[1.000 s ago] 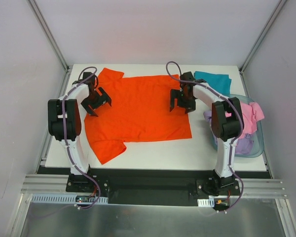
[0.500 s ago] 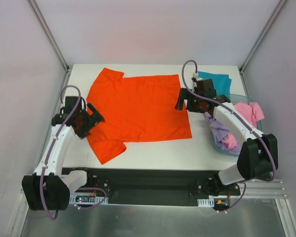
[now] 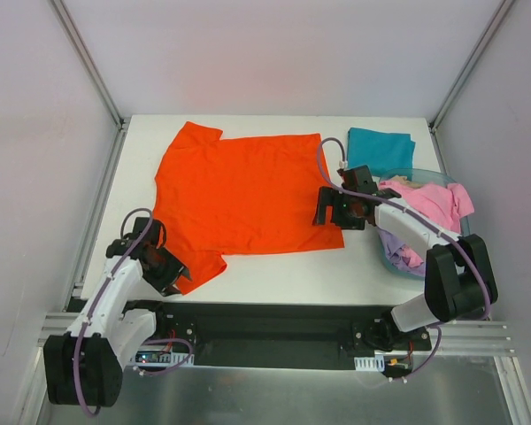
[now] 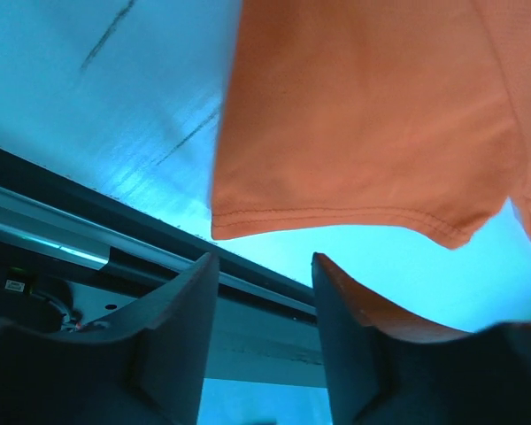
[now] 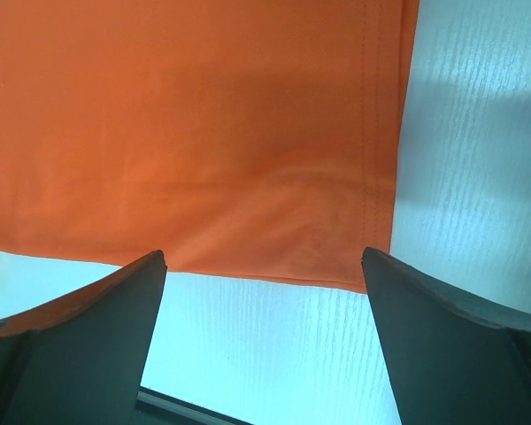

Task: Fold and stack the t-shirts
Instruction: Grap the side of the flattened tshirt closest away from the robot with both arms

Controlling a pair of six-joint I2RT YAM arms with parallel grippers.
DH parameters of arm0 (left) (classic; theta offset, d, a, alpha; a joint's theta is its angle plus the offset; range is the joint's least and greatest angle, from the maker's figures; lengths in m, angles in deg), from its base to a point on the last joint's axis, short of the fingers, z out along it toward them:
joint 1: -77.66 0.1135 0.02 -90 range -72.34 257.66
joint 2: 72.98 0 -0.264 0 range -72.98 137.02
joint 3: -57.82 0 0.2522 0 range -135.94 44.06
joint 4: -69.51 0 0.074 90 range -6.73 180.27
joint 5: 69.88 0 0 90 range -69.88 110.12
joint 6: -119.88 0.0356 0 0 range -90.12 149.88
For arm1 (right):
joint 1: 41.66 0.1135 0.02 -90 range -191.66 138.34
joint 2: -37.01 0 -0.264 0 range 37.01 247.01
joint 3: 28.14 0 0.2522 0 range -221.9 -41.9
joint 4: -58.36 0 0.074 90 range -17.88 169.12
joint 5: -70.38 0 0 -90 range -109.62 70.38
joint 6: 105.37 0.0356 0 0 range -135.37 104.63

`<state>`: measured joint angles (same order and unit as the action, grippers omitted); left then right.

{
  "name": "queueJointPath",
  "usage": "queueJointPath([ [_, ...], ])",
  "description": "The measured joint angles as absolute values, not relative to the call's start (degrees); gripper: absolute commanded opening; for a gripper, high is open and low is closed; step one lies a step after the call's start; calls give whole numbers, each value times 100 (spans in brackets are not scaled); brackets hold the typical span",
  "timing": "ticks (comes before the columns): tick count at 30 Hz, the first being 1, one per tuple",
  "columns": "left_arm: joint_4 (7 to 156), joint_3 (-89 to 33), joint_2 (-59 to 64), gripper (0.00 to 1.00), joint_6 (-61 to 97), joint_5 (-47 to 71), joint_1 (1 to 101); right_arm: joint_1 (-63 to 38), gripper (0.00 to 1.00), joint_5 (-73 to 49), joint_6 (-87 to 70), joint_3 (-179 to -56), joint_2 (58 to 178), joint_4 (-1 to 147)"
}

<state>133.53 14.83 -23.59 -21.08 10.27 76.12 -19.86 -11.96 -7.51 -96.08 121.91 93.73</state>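
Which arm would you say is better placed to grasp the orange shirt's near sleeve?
Left: the left claw sits at the sleeve edge; the right claw is at the hem corner.

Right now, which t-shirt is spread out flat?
The orange-red t-shirt; the teal one lies folded, the pink one and lavender one are bunched in the tub.

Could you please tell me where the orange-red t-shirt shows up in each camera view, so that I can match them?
Top external: the orange-red t-shirt lies spread flat, centre-left on the table.
Left wrist: the t-shirt fills the upper right, with a sleeve hem showing.
Right wrist: the t-shirt fills the upper left, down to a hemmed corner.
Shared landmark: the white table bordering the stitched hem.
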Motion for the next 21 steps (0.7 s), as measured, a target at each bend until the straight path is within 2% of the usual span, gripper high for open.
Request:
queueJointPath([
  [9, 13159, 1622, -1511, 38, -2340, 1316, 7533, -1968, 97, -1298, -723, -9608, 12250, 9379],
  [12, 13096, 1664, -1356, 30, -2362, 1379, 7535, -1968, 97, -1303, -721, -9684, 12359, 9386],
  [17, 12958, 1642, -1008, 27, -2368, 1464, 7537, -1968, 97, -1338, -721, -9756, 12401, 9414],
  [19, 12940, 1616, -940, 15, -2349, 1466, 7535, -1968, 97, -1342, -721, -9756, 12401, 9434],
  [21, 12903, 1609, -930, 0, -2333, 1462, 7535, -1968, 97, -1357, -721, -9756, 12394, 9491],
])
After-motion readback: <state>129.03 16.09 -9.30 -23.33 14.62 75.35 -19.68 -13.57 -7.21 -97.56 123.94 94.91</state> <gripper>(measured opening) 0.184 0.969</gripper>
